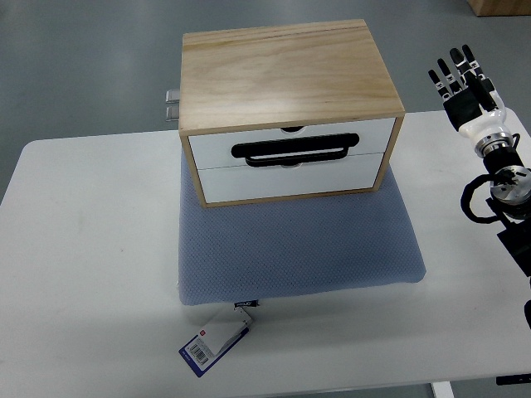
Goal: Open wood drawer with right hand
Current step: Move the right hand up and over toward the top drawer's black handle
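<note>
A small wooden drawer box [286, 70] stands on a blue-grey mat [299, 240] in the middle of the white table [91, 249]. It has two white drawer fronts, both closed, and a black handle [295, 150] runs across the seam between them. My right hand [463, 83] is raised at the far right edge of the table, well to the right of the box, with black fingers [455, 65] spread and holding nothing. The left arm does not show.
A barcode tag [214, 342] hangs off the mat's front edge. Metal hardware [172, 106] sticks out behind the box's left side. Grey floor lies beyond the table, with a cardboard box corner [498, 7] at the top right.
</note>
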You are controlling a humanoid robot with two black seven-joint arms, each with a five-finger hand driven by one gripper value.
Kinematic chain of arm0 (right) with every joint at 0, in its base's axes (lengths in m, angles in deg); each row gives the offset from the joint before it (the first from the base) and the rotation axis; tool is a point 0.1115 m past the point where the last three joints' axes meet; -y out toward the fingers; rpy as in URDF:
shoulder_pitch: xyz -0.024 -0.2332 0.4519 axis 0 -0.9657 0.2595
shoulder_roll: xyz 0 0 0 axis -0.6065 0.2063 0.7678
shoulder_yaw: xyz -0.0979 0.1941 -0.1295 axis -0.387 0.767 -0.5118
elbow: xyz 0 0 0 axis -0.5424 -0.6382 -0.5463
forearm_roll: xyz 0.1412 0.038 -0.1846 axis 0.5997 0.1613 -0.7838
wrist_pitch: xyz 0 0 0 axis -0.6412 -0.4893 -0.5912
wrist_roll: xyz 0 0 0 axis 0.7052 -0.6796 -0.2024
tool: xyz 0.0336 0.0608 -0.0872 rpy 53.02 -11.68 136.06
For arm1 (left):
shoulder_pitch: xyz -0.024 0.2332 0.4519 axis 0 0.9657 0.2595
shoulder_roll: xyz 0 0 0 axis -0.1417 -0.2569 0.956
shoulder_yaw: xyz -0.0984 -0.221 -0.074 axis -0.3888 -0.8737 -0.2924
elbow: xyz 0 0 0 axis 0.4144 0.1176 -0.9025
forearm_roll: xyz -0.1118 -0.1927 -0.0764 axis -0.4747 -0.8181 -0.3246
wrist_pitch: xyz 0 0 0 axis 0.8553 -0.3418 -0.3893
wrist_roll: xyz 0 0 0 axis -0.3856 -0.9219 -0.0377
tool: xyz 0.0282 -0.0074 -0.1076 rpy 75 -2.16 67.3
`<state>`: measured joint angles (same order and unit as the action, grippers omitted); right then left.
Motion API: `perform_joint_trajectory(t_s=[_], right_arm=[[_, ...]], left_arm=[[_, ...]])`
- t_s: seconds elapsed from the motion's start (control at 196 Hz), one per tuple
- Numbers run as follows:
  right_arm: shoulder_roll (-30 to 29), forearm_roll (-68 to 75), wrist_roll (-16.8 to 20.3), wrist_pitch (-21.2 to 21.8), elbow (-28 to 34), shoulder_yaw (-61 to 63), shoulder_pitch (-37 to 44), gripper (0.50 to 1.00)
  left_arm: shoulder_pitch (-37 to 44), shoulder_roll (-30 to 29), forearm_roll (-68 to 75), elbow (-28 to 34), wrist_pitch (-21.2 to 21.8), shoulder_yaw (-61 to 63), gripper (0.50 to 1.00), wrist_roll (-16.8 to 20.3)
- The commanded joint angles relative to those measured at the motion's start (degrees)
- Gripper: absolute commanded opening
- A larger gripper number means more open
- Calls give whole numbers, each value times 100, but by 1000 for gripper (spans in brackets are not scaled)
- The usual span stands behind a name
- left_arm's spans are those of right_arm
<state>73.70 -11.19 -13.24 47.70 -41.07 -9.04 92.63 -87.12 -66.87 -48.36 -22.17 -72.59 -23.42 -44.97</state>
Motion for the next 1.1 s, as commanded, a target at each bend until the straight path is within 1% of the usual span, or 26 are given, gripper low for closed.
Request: perform_joint_trajectory(t_s=[0.0, 0.26, 0.363, 0.409, 0.46, 0.465, 0.475, 0.531, 0.587, 0.592, 0.644, 0.695, 0.7, 0.73, 0.741, 0.807, 0.848, 0.904, 0.955, 0.96, 0.981, 0.986, 1.047, 1.093], right_arm=[[-8, 0, 4, -3, 0, -18, -7, 944], [71, -97, 65, -29, 53, -62, 81, 944], [484, -176, 417, -38, 70, -317, 424, 944], [756, -246, 575, -29, 88, -659, 643, 944], [756, -246, 575, -29, 88, -660, 643, 944], [1113, -429, 662, -3, 114, -1104, 948, 944], [1117, -431, 663, -3, 114, -1108, 951, 944], [1555, -782, 742, 50, 298, -1687, 1337, 944], [1556, -782, 742, 50, 299, -1688, 1338, 944], [1956, -1139, 838, 102, 647, -2132, 1633, 944], [2451, -1625, 1014, 190, 1124, -2628, 1987, 944], [2452, -1626, 1014, 190, 1125, -2629, 1988, 944], [2870, -2113, 1180, 286, 1577, -3072, 2423, 944], [3067, -2451, 1295, 383, 1880, -3383, 2734, 944], [3068, -2452, 1296, 384, 1881, -3384, 2735, 944], [3463, -3163, 1638, 577, 2504, -4218, 3525, 944], [3586, -3375, 1788, 674, 2768, -4615, 3922, 944], [3762, -3551, 2095, 858, 3268, -5457, 4746, 942], [3762, -3551, 2095, 858, 3269, -5459, 4748, 942], [3849, -3542, 2348, 980, 3661, -6155, 5496, 942], [3850, -3542, 2412, 1008, 3753, -6302, 5653, 942], [3859, -3542, 2473, 1034, 3831, -6442, 5810, 942], [3824, -3498, 2851, 1166, 4297, -7163, 6627, 942], [3771, -3393, 3106, 1219, 4623, -7559, 7059, 940]], left_arm=[[0, 0, -1, -6, 0, 0, 1000, 0], [0, 0, -1, -15, 0, 0, 1000, 0], [0, 0, 8, -41, 0, 9, 1000, 0], [0, 0, 8, -50, 0, 9, 1000, 0], [0, 0, 8, -50, 0, 9, 1000, 0], [-9, 0, 17, -59, 0, 9, 1000, 0], [-9, 0, 17, -59, 0, 9, 1000, 0], [-9, 0, 35, -68, -9, 9, 1000, 0], [-9, 0, 35, -68, -9, 9, 1000, 0], [-9, 0, 43, -94, -9, 9, 1000, 0], [-9, 0, 52, -129, -9, 9, 1000, 0], [-9, 0, 52, -129, -9, 9, 1000, 0], [-18, 0, 61, -164, -18, 9, 1000, 0], [-18, 0, 61, -173, -18, 9, 1000, 0], [-18, 0, 61, -173, -18, 9, 1000, 0], [-44, 0, 70, -182, -26, 9, 1000, 0], [-79, 0, 70, -182, -26, 0, 1000, 0], [-88, 0, 70, -182, -35, 0, 1000, 0], [-88, 0, 70, -182, -35, 0, 1000, 0], [-97, 0, 70, -173, -61, 0, 1000, 0], [-97, 0, 70, -173, -62, 0, 1000, 0], [-97, 0, 70, -173, -62, 0, 1000, 0], [-88, 0, 70, -173, -70, 0, 1000, 0], [-97, 0, 61, -173, -79, 0, 1000, 0]])
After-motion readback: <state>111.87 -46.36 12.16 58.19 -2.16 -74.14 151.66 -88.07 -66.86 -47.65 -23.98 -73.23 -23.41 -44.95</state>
